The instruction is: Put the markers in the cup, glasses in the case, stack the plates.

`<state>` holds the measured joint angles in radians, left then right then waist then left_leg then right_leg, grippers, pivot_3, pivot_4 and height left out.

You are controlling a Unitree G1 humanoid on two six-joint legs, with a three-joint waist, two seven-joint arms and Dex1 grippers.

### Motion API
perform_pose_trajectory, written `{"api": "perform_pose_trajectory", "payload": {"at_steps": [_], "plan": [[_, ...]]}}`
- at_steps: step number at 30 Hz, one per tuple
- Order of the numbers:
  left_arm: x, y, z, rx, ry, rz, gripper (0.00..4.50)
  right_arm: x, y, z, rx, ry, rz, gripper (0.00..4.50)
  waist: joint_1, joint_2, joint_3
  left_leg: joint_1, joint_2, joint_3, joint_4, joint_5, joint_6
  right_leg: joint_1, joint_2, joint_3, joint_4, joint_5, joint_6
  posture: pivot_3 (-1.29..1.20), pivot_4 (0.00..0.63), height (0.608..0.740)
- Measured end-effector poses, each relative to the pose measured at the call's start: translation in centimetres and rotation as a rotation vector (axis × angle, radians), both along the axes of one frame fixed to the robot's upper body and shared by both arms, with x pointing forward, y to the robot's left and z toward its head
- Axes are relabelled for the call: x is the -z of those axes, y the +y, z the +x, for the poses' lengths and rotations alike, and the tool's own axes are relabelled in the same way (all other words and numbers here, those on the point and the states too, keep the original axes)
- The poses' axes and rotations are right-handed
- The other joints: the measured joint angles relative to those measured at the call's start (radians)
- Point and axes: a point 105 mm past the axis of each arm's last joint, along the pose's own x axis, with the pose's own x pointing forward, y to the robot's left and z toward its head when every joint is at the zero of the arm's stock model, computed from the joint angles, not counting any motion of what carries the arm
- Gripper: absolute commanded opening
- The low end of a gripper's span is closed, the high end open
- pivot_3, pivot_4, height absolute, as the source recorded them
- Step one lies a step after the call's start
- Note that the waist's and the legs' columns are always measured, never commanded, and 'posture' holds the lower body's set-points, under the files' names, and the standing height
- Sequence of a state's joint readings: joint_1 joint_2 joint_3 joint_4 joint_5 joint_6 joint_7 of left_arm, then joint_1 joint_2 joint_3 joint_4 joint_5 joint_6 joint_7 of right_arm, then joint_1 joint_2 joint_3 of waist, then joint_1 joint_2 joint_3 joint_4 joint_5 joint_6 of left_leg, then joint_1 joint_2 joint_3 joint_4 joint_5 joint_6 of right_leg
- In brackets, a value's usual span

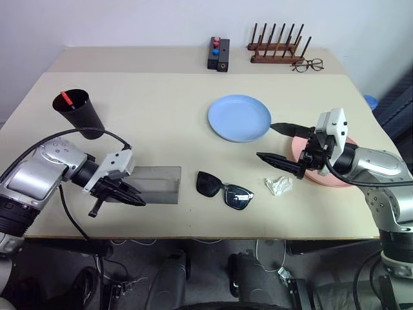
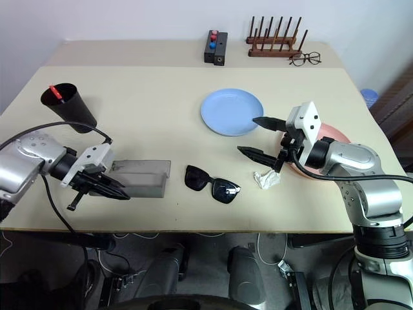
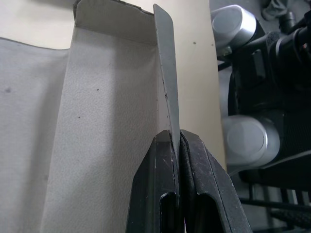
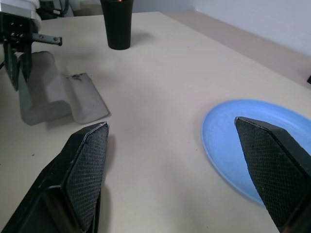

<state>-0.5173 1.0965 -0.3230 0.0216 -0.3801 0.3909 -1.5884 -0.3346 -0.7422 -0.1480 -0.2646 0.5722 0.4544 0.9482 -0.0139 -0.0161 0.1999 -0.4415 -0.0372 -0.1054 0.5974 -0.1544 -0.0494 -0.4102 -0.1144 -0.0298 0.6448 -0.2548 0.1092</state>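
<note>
The black cup stands at the table's left, with the red end of a marker sticking out of its rim. My left gripper is shut on a thin raised flap of the grey case, seen close in the left wrist view, where the fingers pinch the flap's edge. The black sunglasses lie on the table right of the case. The light blue plate sits mid-table. Above the pink plate, my right gripper hovers open with nothing between its fingers.
A crumpled white scrap lies in front of the pink plate. At the back edge stand a wooden peg rack, wire-framed eyeglasses and a small black box with red and blue knobs.
</note>
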Motion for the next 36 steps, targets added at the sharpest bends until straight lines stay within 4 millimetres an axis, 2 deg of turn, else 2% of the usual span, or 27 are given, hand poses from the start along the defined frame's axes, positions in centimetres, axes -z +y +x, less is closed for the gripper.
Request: {"api": "perform_pose_trajectory", "payload": {"at_steps": [1, 4, 6, 11, 13, 15, 19, 21, 26, 29, 32, 36], "plan": [[0.1, -0.1, -0.2, -0.007, 0.008, -0.001, 0.08, 0.0, 0.0, 0.0, 0.001, -0.001, 0.0, 4.24, 0.0, 0.0, 0.0, 0.0, 0.0, 0.0, 0.0, 0.0, 0.0, 0.0, 0.0, 0.0, 0.0, 0.0, 0.0, 0.0, 0.15, 0.74], [0.6, -0.7, -0.7, -0.02, 0.038, 0.004, 0.88, -0.2, 0.1, 0.0, 0.003, -0.006, -0.001, 4.24, 0.0, 0.0, 0.0, 0.0, 0.0, 0.0, 0.0, 0.0, 0.0, 0.0, 0.0, 0.0, 0.0, 0.0, 0.0, 0.0, 0.15, 0.74], [0.5, -0.9, -1.0, -0.016, 0.048, -0.003, 1.77, -0.2, 0.1, 0.0, 0.005, -0.006, 0.0, 4.24, 0.0, 0.0, 0.0, 0.0, 0.0, 0.0, 0.0, 0.0, 0.0, 0.0, 0.0, 0.0, 0.0, 0.0, 0.0, 0.0, 0.15, 0.74], [0.1, -1.2, -1.3, 0.001, 0.059, -0.023, 4.35, -0.3, 0.1, 0.1, 0.007, -0.008, 0.0, 4.24, 0.0, 0.0, 0.0, 0.0, 0.0, 0.0, 0.0, 0.0, 0.0, 0.0, 0.0, 0.0, 0.0, 0.0, 0.0, 0.0, 0.15, 0.74], [-0.2, -1.2, -1.2, 0.001, 0.058, -0.025, 4.44, -0.2, 0.1, 0.1, 0.007, -0.005, 0.0, 4.24, 0.0, 0.0, 0.0, 0.0, 0.0, 0.0, 0.0, 0.0, 0.0, 0.0, 0.0, 0.0, 0.0, 0.0, 0.0, 0.0, 0.15, 0.74], [-1.5, -1.8, -0.1, -0.015, 0.034, -0.059, 4.44, -0.3, 0.1, 0.1, 0.007, -0.006, 0.002, 4.24, 0.004, 0.0, 0.0, 0.0, 0.0, 0.0, 0.0, 0.0, 0.0, 0.0, 0.0, -0.001, 0.0, 0.0, 0.0, 0.0, 0.15, 0.74], [-7.1, -6.2, 2.9, -0.005, -0.05, -0.272, 4.44, -0.5, 0.3, -0.2, -0.019, -0.007, 0.006, 4.24, 0.019, -0.001, 0.0, -0.001, -0.001, 0.0, 0.003, 0.0, 0.0, 0.002, 0.0, -0.002, -0.001, 0.0, 0.001, 0.0, 0.15, 0.74], [-8.4, -7.8, 3.5, 0.032, -0.092, -0.31, 4.44, -0.2, -0.2, -0.6, -0.03, 0.007, -0.011, 4.24, 0.018, 0.0, 0.0, -0.001, -0.002, 0.002, 0.003, 0.0, 0.001, 0.002, -0.002, -0.001, -0.001, 0.0, 0.006, 0.0, 0.15, 0.74], [-6.1, -10.4, 4.2, 0.103, -0.03, -0.276, 4.44, 0.9, -3.1, -2.2, -0.011, 0.064, -0.105, 4.24, 0.015, 0.0, 0.0, -0.001, -0.002, 0.002, 0.002, -0.001, 0.002, 0.002, -0.001, -0.002, 0.001, 0.0, 0.008, 0.0, 0.15, 0.74], [-5.9, -12.0, 4.8, 0.153, -0.039, -0.272, 4.44, 1.6, -4.5, -3.3, 0.006, 0.112, -0.141, 4.24, 0.016, 0.0, 0.0, -0.001, -0.001, 0.002, 0.004, -0.001, 0.002, 0.002, -0.001, -0.001, 0.001, 0.0, 0.007, 0.0, 0.15, 0.74], [-5.4, -13.3, 5.4, 0.209, -0.082, -0.245, 4.44, 1.5, -5.0, -4.0, 0.022, 0.127, -0.136, 4.24, 0.012, 0.0, 0.0, -0.001, -0.001, 0.003, 0.005, -0.001, 0.002, 0.003, -0.002, -0.001, 0.001, -0.002, 0.004, 0.0, 0.15, 0.74], [-2.7, -15.1, 5.4, 0.298, -0.078, -0.192, 4.44, 0.9, -5.1, -4.1, 0.057, 0.105, -0.123, 4.24, 0.013, 0.0, 0.0, -0.002, -0.001, 0.003, 0.007, -0.001, 0.002, 0.003, -0.002, -0.001, 0.001, -0.002, 0.003, 0.0, 0.15, 0.74]]}}
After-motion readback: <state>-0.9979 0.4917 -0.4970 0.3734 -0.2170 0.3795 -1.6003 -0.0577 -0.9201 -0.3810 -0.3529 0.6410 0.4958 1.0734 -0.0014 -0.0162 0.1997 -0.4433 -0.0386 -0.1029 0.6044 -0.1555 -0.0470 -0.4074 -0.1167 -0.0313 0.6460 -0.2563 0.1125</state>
